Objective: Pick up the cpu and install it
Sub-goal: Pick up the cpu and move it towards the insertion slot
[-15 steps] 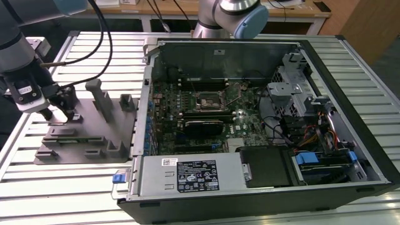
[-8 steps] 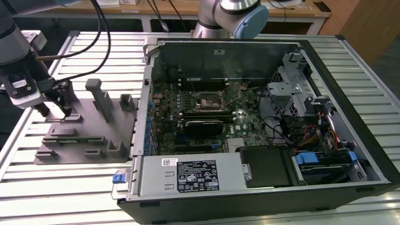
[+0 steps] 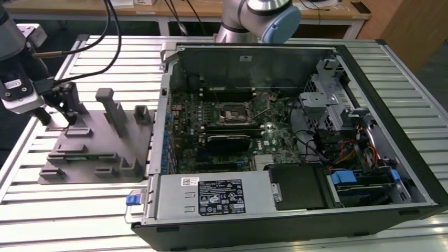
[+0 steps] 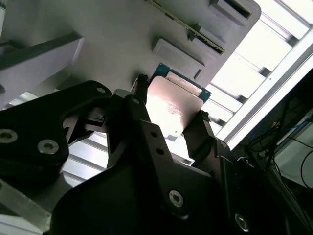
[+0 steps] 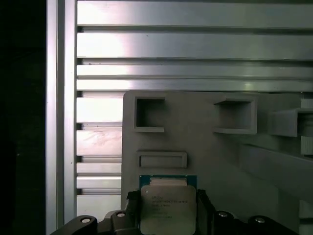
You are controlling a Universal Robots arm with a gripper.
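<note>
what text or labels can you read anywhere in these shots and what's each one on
No text can be read in any view.
Silvery flat square cpu: several lines of print on its top in the first wrist view, too small to read.
Silver metal power supply box: a white label and a black label, print too small to read.
Grey metal case wall: a small white sticker, blurred.

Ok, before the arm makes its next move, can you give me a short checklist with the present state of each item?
1. The cpu lies inside the gripper in both wrist views: ok.
2. Fingers touch two opposite cpu edges: ok.
3. cpu lifted off the grey fixture: cannot tell.
4. Computer case open, motherboard exposed: ok.
5. Socket open and free: cannot tell.
</note>
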